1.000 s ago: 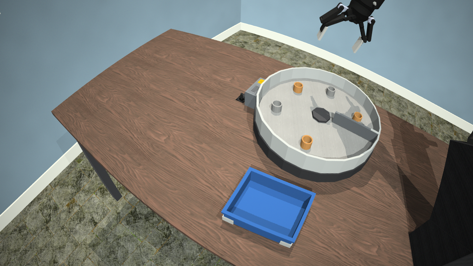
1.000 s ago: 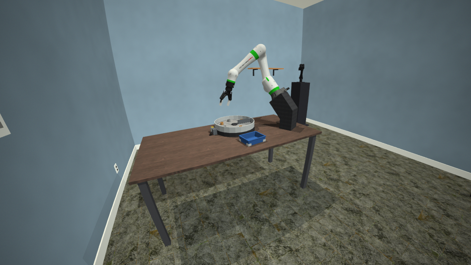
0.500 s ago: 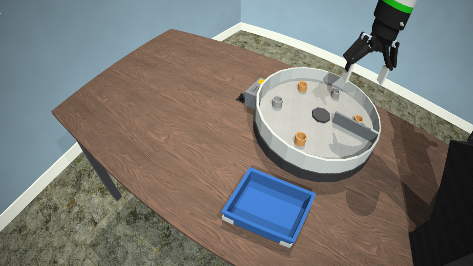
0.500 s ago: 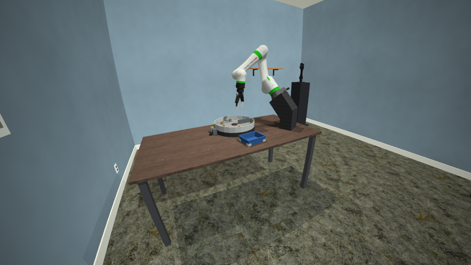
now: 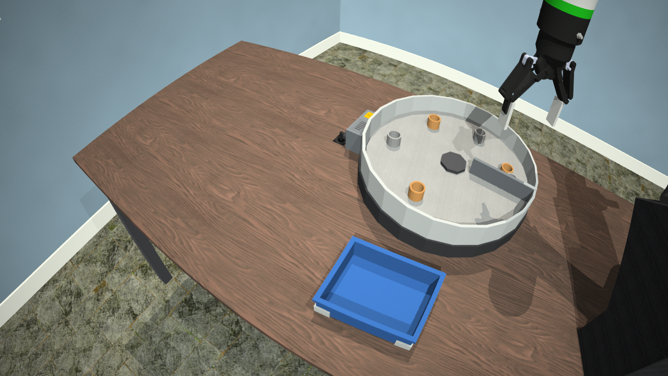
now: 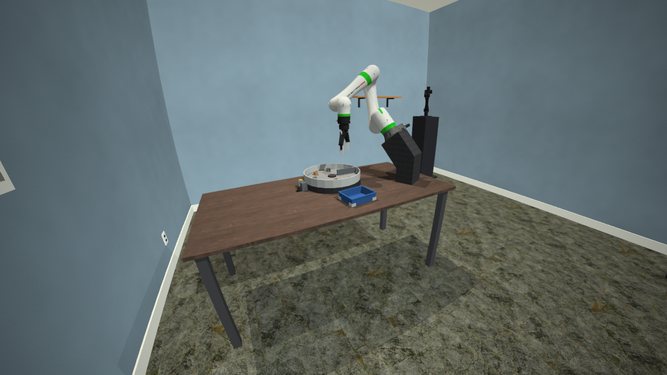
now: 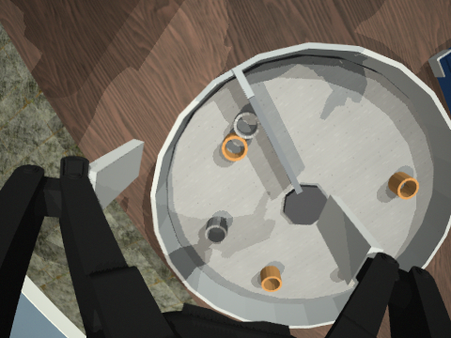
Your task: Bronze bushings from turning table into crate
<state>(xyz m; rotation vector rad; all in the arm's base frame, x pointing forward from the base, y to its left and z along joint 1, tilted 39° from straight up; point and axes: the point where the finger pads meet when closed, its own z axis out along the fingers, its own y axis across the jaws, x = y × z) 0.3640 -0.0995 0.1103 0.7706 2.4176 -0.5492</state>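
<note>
With 3 bronze bushings [image 5: 416, 190] on the turning table [image 5: 420, 228] and the blue crate [image 5: 326, 296] unfilled, the gripper [image 5: 529, 113] hovers wide open, holding nothing.

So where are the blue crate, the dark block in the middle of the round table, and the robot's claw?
Crate [image 5: 326, 299]: top view, on its near-left wall.
Centre block [image 5: 453, 163]: top view, on its flat top.
End effector [image 5: 529, 114]: top view, midway between its open fingertips.

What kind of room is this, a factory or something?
It looks more like a bare test room than a factory: one robot arm mounted at a wooden table, a round turning table holding small bushings, a blue crate, plain blue walls, stone floor.
</note>
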